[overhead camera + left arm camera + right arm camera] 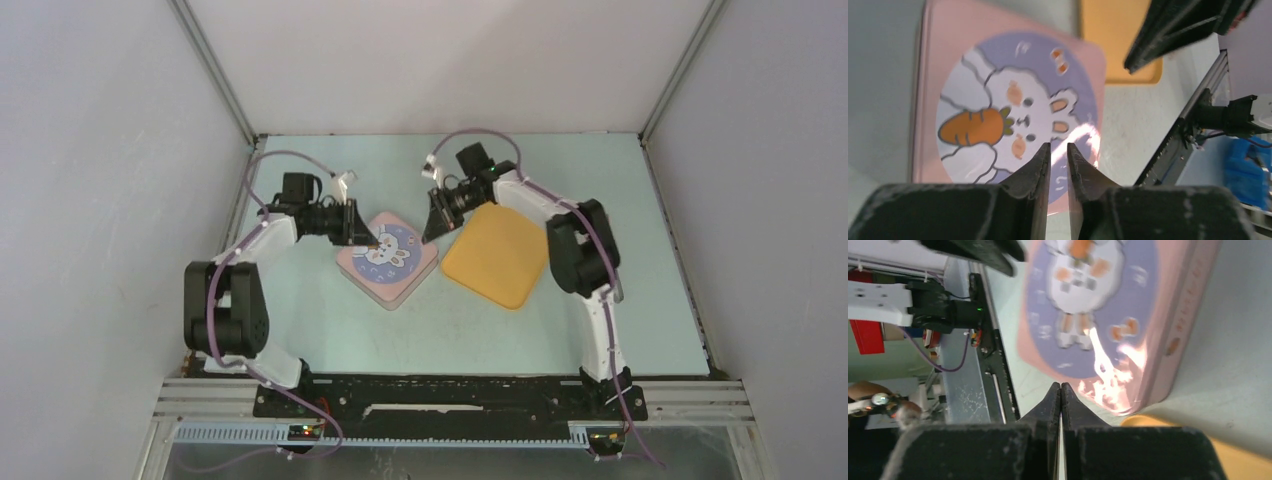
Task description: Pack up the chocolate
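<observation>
You are working in a robotics lab cell: plain white panels close the table at 9, 12 and 3 o'clock, aluminium framing runs at 6 o'clock, and purple cables trail from two bolted-down arms.

Black-and-white arms, purple cables

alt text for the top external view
Two robot arms reach to a square pink tin with a cartoon rabbit lid on a pale green table, the left gripper at its left edge, the right gripper at its right edge. A flat orange pad lies to its right.
</observation>
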`<state>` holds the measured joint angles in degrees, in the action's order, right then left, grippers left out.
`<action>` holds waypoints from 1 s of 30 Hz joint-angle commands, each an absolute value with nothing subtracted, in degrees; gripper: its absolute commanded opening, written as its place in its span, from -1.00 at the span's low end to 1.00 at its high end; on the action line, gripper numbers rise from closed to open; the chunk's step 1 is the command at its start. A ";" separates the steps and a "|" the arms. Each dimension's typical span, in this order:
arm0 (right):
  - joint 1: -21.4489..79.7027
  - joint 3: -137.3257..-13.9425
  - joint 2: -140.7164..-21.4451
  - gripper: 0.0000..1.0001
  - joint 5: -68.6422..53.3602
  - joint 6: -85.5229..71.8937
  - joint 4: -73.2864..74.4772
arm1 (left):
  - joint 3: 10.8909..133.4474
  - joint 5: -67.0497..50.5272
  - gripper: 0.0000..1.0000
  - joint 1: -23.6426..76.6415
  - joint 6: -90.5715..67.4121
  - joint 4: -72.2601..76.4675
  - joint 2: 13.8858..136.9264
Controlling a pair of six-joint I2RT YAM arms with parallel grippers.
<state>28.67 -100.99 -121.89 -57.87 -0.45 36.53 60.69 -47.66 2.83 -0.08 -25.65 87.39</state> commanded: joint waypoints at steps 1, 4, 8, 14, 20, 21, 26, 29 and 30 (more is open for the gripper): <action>27.93 -100.19 -133.17 -1.00 -59.04 -2.01 38.04 | 56.55 -51.49 -0.59 0.95 -2.86 -22.73 93.29; 27.83 -100.25 -135.34 -1.00 -60.07 -2.48 38.23 | 57.74 -52.10 -0.58 0.18 -4.34 -24.51 98.96; 27.22 -102.13 -131.65 -1.00 -62.16 -2.78 38.51 | 60.77 -53.15 -0.59 -1.67 -4.70 -24.93 98.71; 28.99 -100.77 -120.40 -1.00 -61.31 -0.25 39.34 | 67.22 -58.24 -0.56 -1.58 -11.08 -16.41 96.17; 35.28 -100.01 -118.99 -1.00 -64.68 0.33 37.38 | 69.81 -59.93 -0.56 -1.54 -25.26 -1.09 103.74; 36.14 -99.92 -119.85 -1.00 -65.26 0.19 36.69 | 69.38 -60.27 -0.56 -1.46 -28.04 3.42 105.27; 38.61 -99.68 -127.51 -1.00 -65.43 -1.24 36.16 | 69.93 -60.20 -0.55 -0.75 -32.82 5.37 113.47; 38.50 -100.00 -132.35 -1.00 -64.79 -1.08 36.30 | 70.12 -56.68 -0.55 -0.79 -29.29 1.18 115.57; 38.35 -100.28 -133.57 -1.00 -64.22 -1.06 36.51 | 70.71 -55.70 -0.55 -0.81 -27.74 -1.61 116.17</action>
